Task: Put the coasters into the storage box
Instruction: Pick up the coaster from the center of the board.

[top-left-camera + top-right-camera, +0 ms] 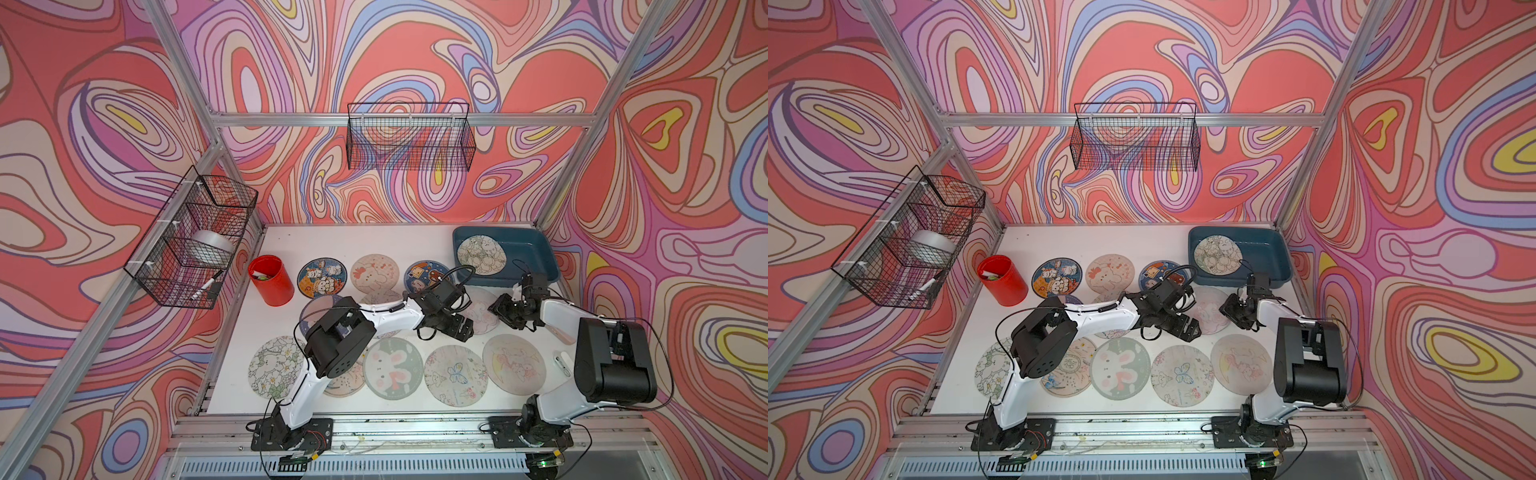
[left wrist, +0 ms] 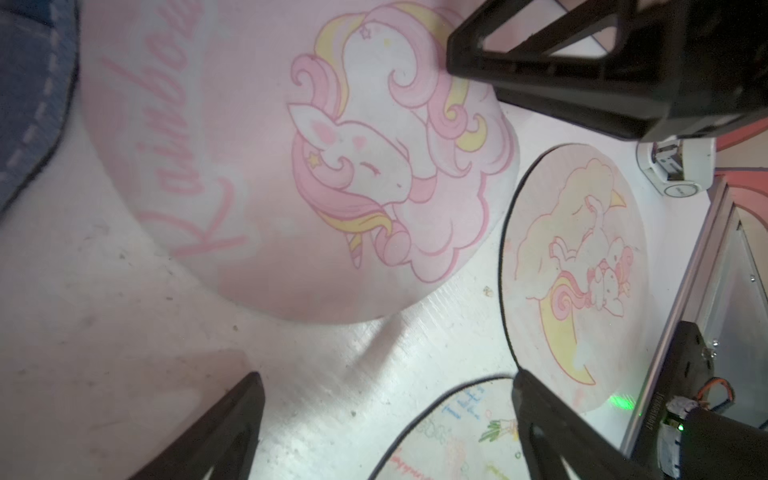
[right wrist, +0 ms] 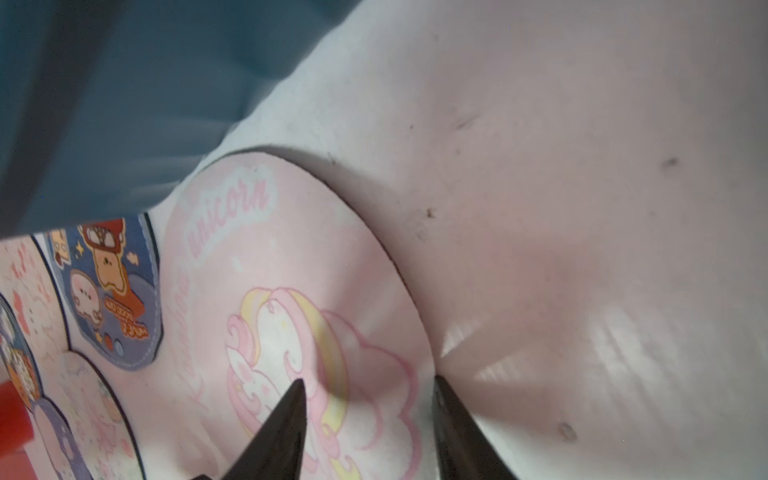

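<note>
Coasters (image 1: 393, 368) cover the surface (image 1: 332, 241), one lying in the storage box (image 1: 530, 249) just beyond the right tool (image 3: 368, 380), whose parted jaws straddle the rim of the pink unicorn coaster (image 3: 291, 257), gripping nothing. Left tool (image 2: 386, 374) gapes nearby. Flat and thin, that coaster may slip the pinch.

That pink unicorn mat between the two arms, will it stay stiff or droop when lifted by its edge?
Probably droops a little: the pink unicorn mat looks thin. Likely light, given its slim dark edge. Its printed face probably grips rather than slips.
</note>
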Tool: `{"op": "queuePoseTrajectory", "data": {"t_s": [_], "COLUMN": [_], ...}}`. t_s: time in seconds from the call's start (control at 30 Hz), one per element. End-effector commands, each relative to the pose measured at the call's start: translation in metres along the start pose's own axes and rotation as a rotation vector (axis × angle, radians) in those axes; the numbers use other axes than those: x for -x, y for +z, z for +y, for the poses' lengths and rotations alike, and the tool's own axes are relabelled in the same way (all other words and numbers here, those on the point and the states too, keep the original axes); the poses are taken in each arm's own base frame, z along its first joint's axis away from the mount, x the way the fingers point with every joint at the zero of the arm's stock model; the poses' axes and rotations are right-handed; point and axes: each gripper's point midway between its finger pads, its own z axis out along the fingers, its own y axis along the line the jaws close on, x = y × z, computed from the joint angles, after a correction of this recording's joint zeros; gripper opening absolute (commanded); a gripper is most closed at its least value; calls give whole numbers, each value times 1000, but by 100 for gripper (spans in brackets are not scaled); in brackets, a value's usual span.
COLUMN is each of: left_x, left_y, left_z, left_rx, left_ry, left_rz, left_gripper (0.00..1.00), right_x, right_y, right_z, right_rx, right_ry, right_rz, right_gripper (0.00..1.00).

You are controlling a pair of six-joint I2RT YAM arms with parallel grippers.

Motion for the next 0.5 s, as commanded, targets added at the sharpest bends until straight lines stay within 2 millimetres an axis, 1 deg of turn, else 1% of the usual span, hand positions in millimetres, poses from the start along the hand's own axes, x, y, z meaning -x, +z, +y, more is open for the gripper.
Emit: {"op": "queuePoseTrajectory", "data": {"t_s": [0.0,0.17,0.2,0.3,0.37,0.47], "left_x": [4,3,3,3,3,5], "left_y": [3,4,4,3,3,0], "left_z": [-2,-2,-2,-1,-1,-1], "left_rx": [10,12,12,14,17,23], "left_ry": [24,25,26,27,28,32], "left_rz": [-5,-4,-4,-4,-4,-13], "left_gripper": [94,94,94,94,94,94], "right_x": [-21,-20,-19,-18,-18,-16], "right_y": [10,13,13,14,13,8], "right_z": [-5,2,3,9,14,23], "right_rx": [4,28,34,47,55,68], "right_ry": [18,19,17,9,-1,-25], "right_rz": [79,82,82,82,81,73], "right_gripper": [36,20,14,5,1,0]}}
